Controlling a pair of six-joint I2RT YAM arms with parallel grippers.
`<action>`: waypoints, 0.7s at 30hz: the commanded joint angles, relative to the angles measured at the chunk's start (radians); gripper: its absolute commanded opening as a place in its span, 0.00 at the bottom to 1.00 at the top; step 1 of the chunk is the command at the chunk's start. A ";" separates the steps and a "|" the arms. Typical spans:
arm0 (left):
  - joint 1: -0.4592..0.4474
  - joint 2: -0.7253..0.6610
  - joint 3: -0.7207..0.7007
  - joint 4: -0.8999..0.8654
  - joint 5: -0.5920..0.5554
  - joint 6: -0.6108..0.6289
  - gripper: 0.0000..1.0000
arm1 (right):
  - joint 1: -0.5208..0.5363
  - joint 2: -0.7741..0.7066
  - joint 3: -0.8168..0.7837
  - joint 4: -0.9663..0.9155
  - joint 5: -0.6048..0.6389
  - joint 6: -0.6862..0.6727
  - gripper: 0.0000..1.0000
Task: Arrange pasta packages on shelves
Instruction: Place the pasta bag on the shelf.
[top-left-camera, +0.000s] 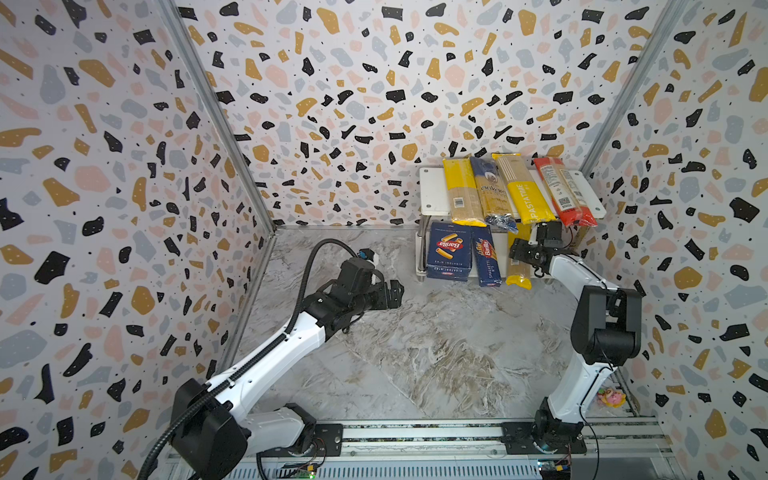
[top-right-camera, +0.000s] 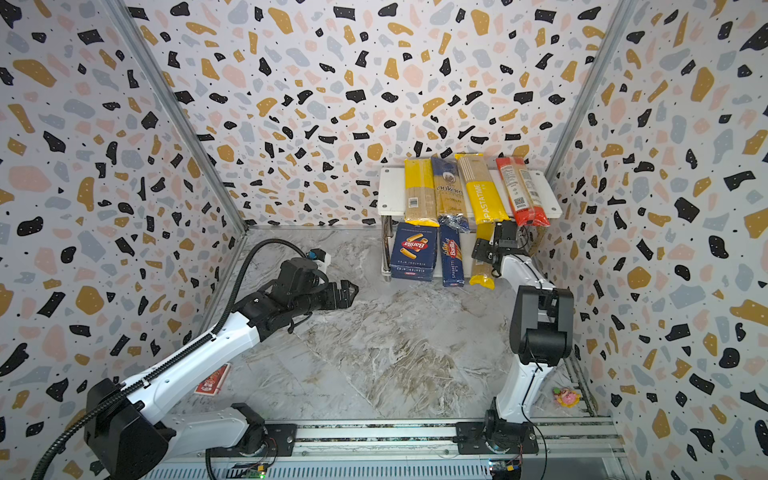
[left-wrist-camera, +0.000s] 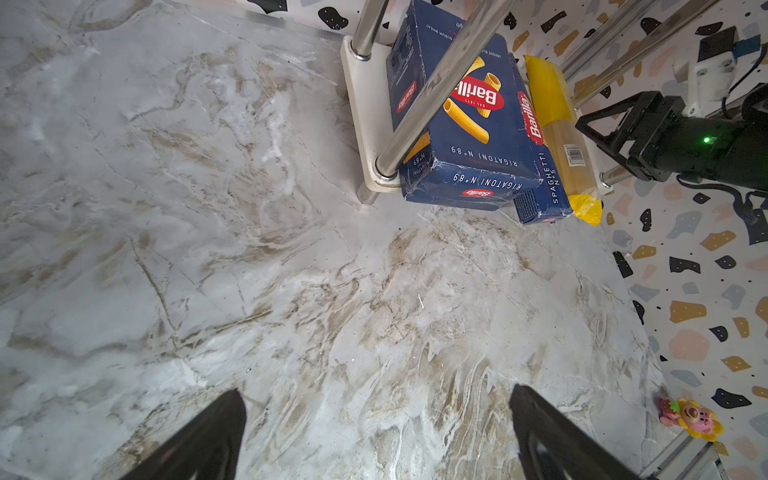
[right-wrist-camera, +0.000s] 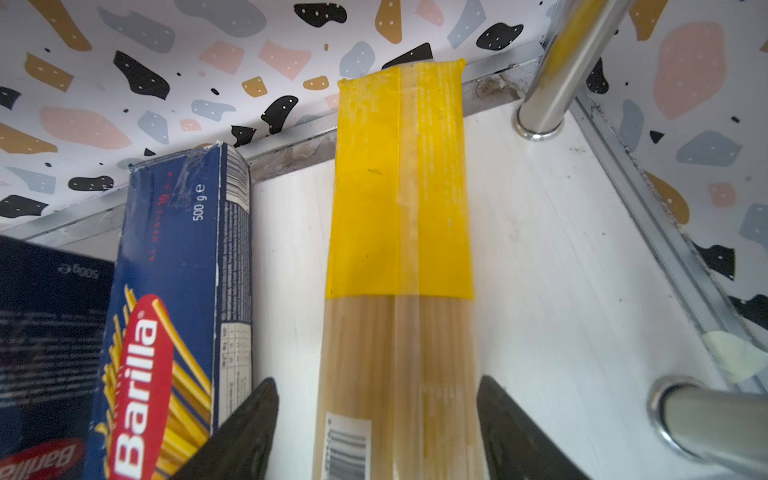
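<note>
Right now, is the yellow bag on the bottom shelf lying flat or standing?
Lying flat: the yellow bag rests lengthwise on the white lower board.

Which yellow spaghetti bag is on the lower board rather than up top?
The yellow-ended bag beside the slim Barilla box, between the open fingers of the right gripper. The other two yellow bags lie on the top board.

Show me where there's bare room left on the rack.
Top board: bare strip left of the end yellow bag; the rest is packed. Lower board: bare between the lower yellow bag, at the right claw, and the chrome legs; blue boxes crowd its other side.
</note>
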 joint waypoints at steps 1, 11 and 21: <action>0.005 -0.047 -0.029 0.017 -0.054 0.002 0.99 | -0.003 -0.128 -0.060 -0.028 -0.017 0.003 0.77; 0.003 -0.160 -0.177 0.030 -0.455 -0.020 0.99 | 0.015 -0.472 -0.377 -0.062 -0.083 0.041 0.87; -0.070 -0.468 -0.501 0.410 -0.792 0.102 1.00 | 0.264 -0.858 -0.690 0.041 0.137 0.048 0.99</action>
